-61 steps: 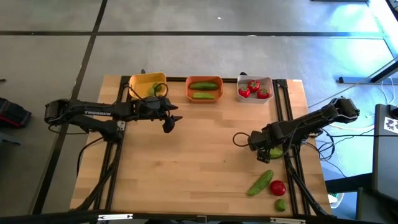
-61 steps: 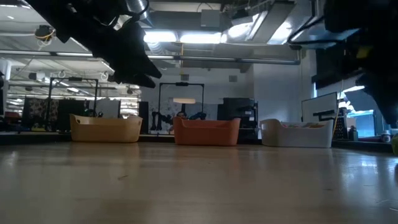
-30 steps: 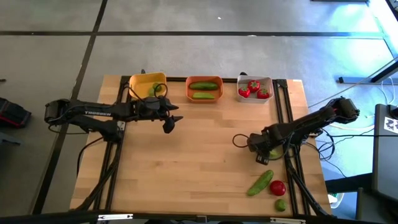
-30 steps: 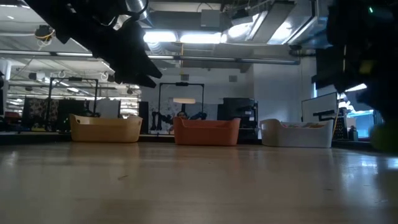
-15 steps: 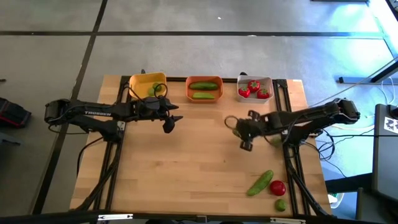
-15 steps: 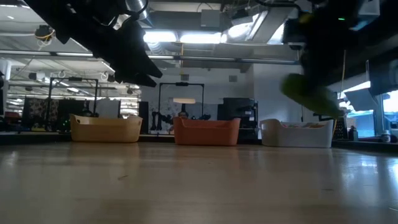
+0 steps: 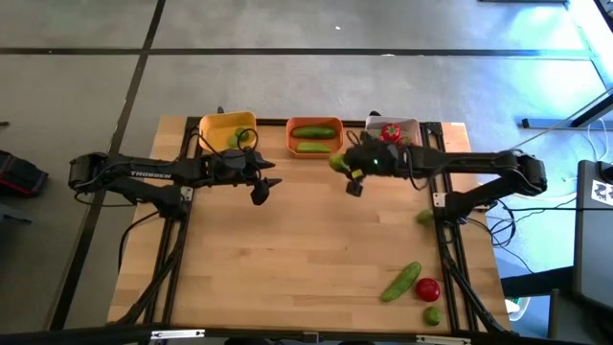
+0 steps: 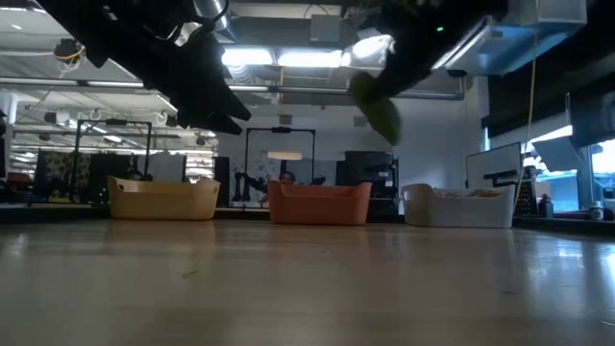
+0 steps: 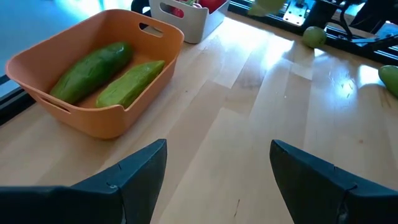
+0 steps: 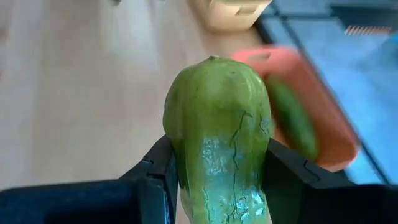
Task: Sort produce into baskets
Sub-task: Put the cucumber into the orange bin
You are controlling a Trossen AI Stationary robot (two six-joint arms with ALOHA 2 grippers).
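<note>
While your right gripper (image 7: 351, 171) hangs at upper centre of the overhead frame, jaws clamped on a green cucumber (image 10: 216, 134), the orange basket (image 7: 290, 132) lies just up and to its left, already holding two cucumbers lengthwise (side by side). The yellow basket (image 7: 208, 124) sits further left and the white basket (image 7: 416, 126) to the right. Your left gripper (image 7: 262, 182), jaws wide and empty, waits left of centre, slightly farther from the orange basket.
</note>
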